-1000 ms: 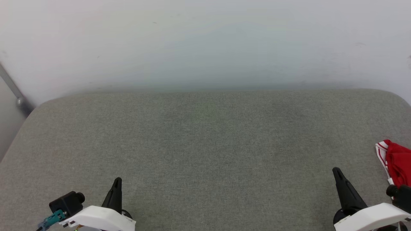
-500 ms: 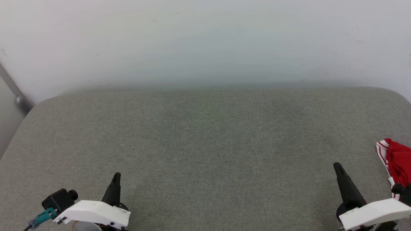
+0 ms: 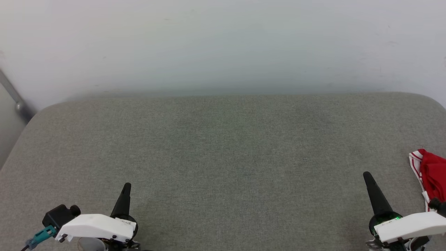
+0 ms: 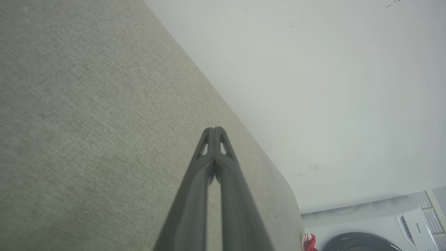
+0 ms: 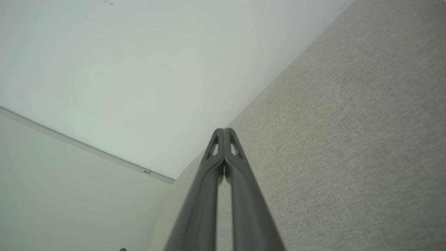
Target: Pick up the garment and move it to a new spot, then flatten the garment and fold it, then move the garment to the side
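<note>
Head view: the garment (image 3: 431,174) lies bunched at the 3 o'clock margin of the grey padded surface (image 3: 223,146), red body and striped white trim showing, the rest cut by the frame; whether it is folded cannot be told from the part seen. Left gripper (image 3: 126,186) rests near 7 o'clock and right gripper (image 3: 366,175) near 5 o'clock, each with its two fingers pressed together on nothing; both wrist views confirm the tips meeting, left gripper (image 4: 215,130) and right gripper (image 5: 223,130). The garment sits at 3 o'clock of the right gripper, near but not touching. Such a scene fits a shirt waiting at the side to be fetched, and equally one already set aside after folding; the frames do not decide. In either case the judgement is that the right arm is the one within reach, and that any pass near the cloth should run low and slow so closed fingers do not drag the heap outward. Edges: the rounded far corners lie at 10 and 2 o'clock beneath the white wall (image 3: 223,45); the garment lies close to the right-hand limit, beyond which the left wrist view shows a washing machine (image 4: 362,240). Open room: the whole middle, from 9 to 2 o'clock.
</note>
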